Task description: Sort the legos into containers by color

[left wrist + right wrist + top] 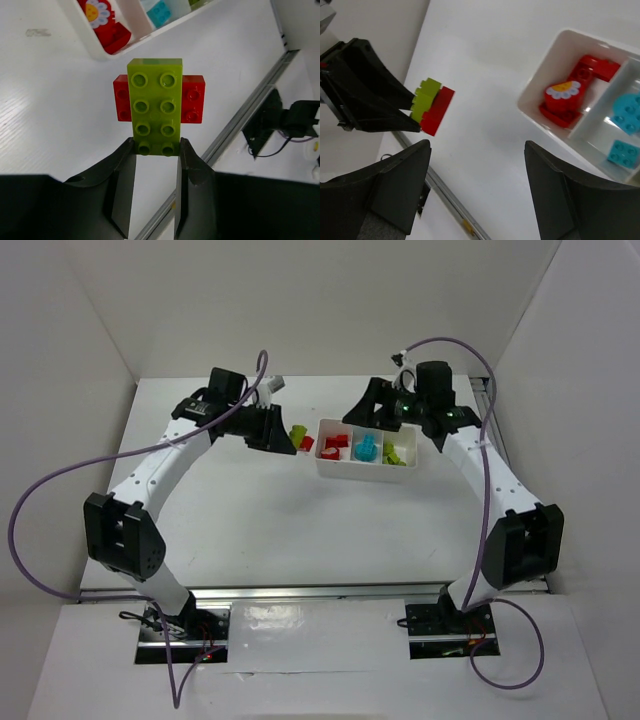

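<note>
While my left claw (pixel 156 150) pinches the near end of one yellow-green brick (pixel 155 107), stacked crosswise on one red brick (pixel 192 97), that pair sits just beside the left end of the tray (pixel 345 473).

Right claw (pixel 475 190): spread wide, holding nothing.

Tray, three compartments:
- Left: at least two red pieces (pixel 595 67), one flower-faced.
- Middle: two cyan pieces (pixel 623 152).
- Right: yellow-green pieces (pixel 397 453), count unclear.

Stacked legos (pixel 300 437) just left of tray (pixel 365 474), other legos (pixel 367 448) inside its compartments
</note>
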